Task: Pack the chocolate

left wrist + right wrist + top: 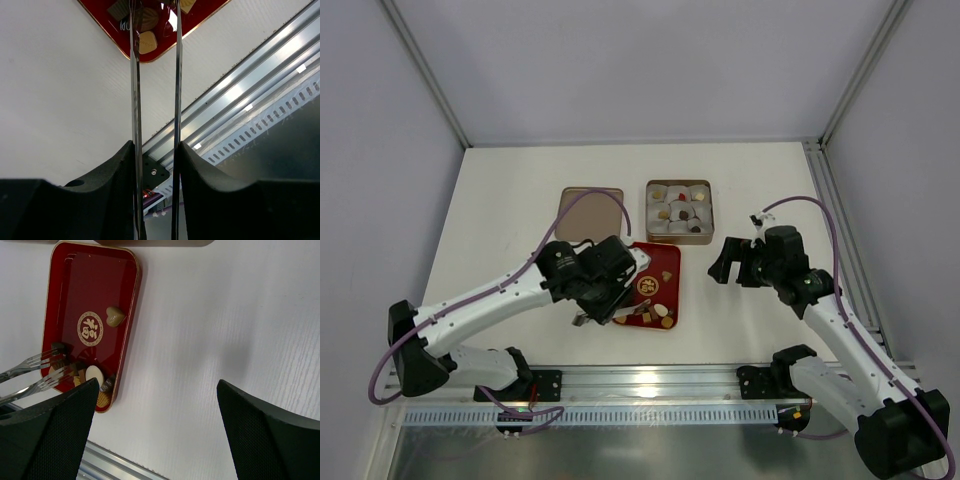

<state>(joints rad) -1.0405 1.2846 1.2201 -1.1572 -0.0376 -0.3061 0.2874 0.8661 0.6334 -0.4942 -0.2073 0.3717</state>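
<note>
**A:** Where do we find the chocolate [94,374] now?

**B:** We find the loose pieces in the red tray [100,285], most of them gathered at its near end, toward the arms. One tan heart-shaped piece [115,316] lies alone nearer the middle, beside the round gold emblem [90,328]. Some more pieces sit in the white paper cups [700,191] inside the metal box [679,241], which stands just behind the tray.

**A:** And what do we say of the left gripper [156,145]?

**B:** Its fingers are pressed on a pair of thin metal tongs [136,90], one blade against each finger. The forked tips of the tongs are over the pieces at the near end of the tray. We cannot tell if a piece is pinched between the tips.

**A:** And the right gripper [158,381]?

**B:** We see its jaws spread wide, with nothing between them. It hangs over the white table [520,200], to the right of the tray and apart from it.

**A:** What lies left of the box?

**B:** A rounded metal lid [592,212], just beside it.
</note>
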